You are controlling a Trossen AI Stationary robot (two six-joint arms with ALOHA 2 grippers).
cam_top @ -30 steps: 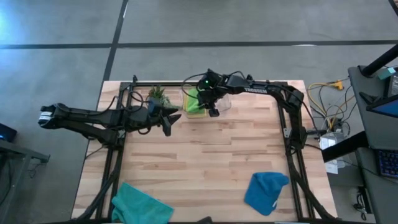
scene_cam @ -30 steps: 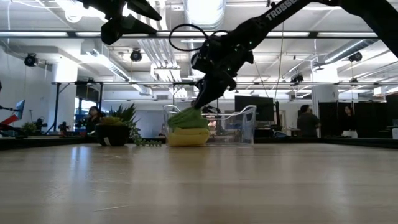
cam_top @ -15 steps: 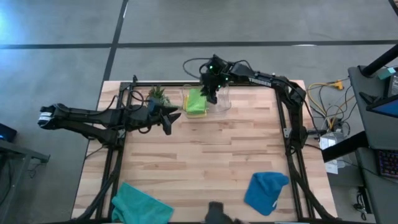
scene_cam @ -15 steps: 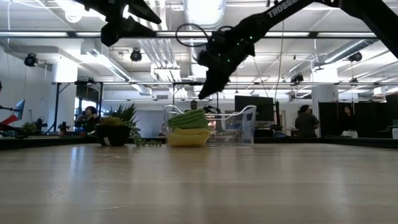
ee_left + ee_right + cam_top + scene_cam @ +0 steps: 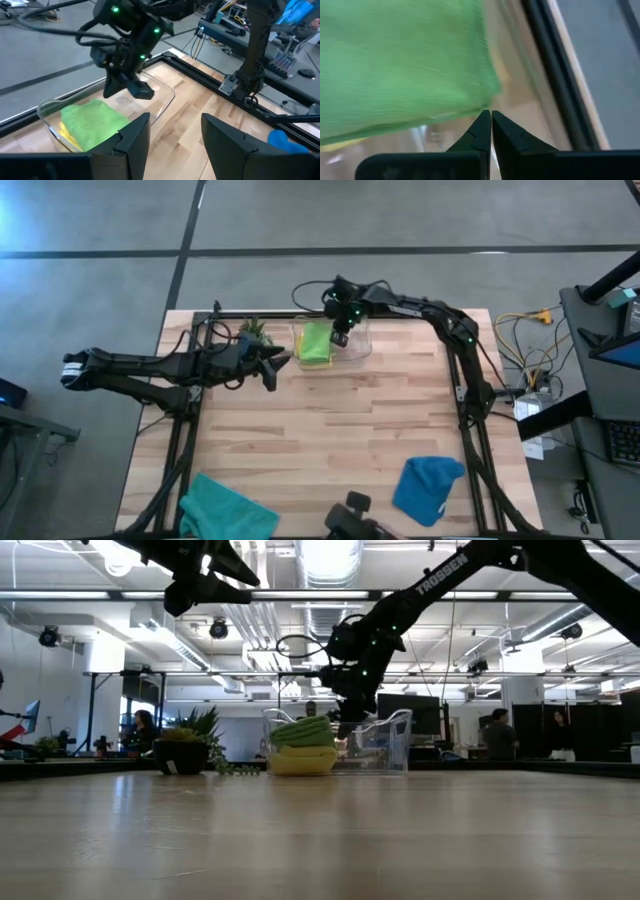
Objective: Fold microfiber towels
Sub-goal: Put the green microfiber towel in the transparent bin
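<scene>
Towels stacked in bin, right gripper closed above it

Lime green towel (image 5: 315,341) lies folded on top of the yellow towel (image 5: 301,761) inside the clear plastic bin (image 5: 358,348), which stands at the far edge of the table (image 5: 330,430). In the low view the two cloths form a neat pile at one end of the bin, green over yellow. The right gripper (image 5: 340,337) hangs just above the bin, beside the green towel, with its two fingers pressed together and nothing between them; the right wrist view shows the closed fingertips (image 5: 485,131) over the bin's floor, next to the green cloth's edge.

The left gripper (image 5: 270,379) waits above the table near the small potted plant (image 5: 252,332), a little apart from the bin, its fingers parted and empty, as the left wrist view shows.

Two more cloths lie unfolded at the near edge of the table: the teal towel (image 5: 226,509) toward the left corner and the blue towel (image 5: 428,488) toward the right, well apart from each other and from the bin.

People show in the room beyond the table in the low view.
</scene>
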